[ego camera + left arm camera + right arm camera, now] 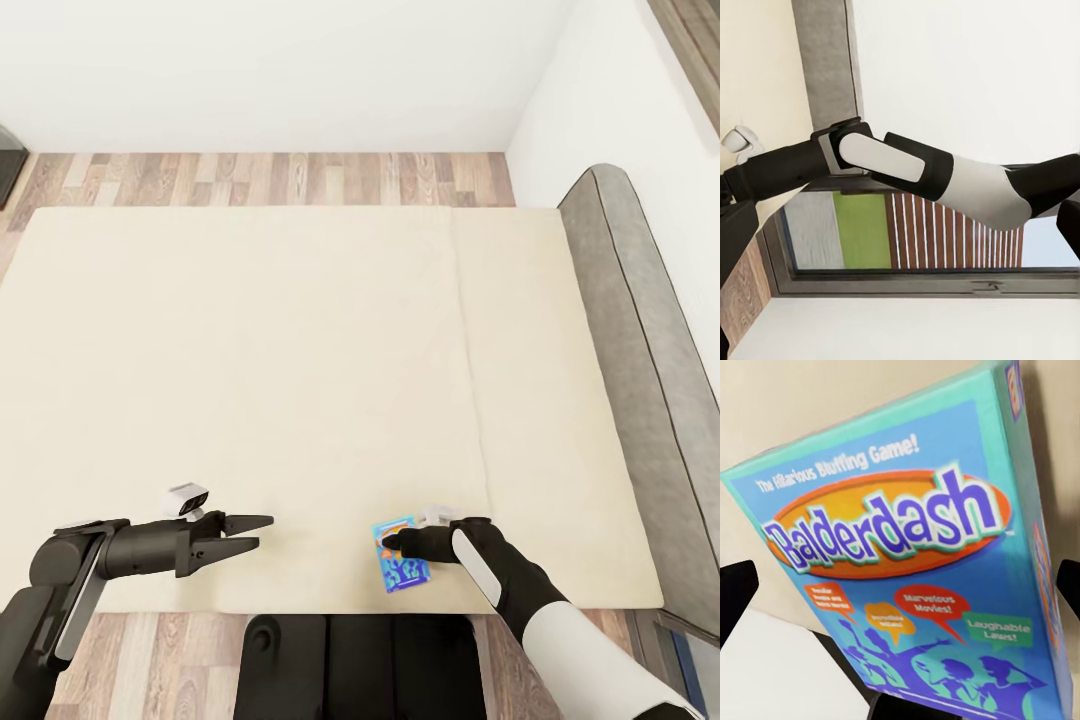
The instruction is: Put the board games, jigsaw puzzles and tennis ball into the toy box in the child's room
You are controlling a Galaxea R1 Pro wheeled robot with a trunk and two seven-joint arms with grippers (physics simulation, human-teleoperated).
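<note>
Lying flat on the cream bed [250, 380], close to its near edge, a small blue board game [400, 568] was seen directly beneath the right hand [392, 546]. The lid, read in the right wrist view, was printed "Balderdash" [907, 570] on an orange oval, with purple figures drawn lower down. The right hand was lowered over the upper part of the box, its dark fingertips [735, 592] showing at either side of the lid in the wrist view; whether they were spread clear of the box or pressed against its edges could not be told.

The left hand [250, 533] was held out over the bed, well apart from the box and off to the box's left side, with its two fingers spread and nothing between them. From its wrist camera the right forearm [945, 176] was seen crossing in front of a window [922, 240].

Beyond the right hand, a single seam [465, 350] was seen running up the mattress. A grey padded headboard [650, 350] was set along the bed's far right side, against the white wall [620, 100], and wood plank floor [270, 178] was visible past the bed's far edge.
</note>
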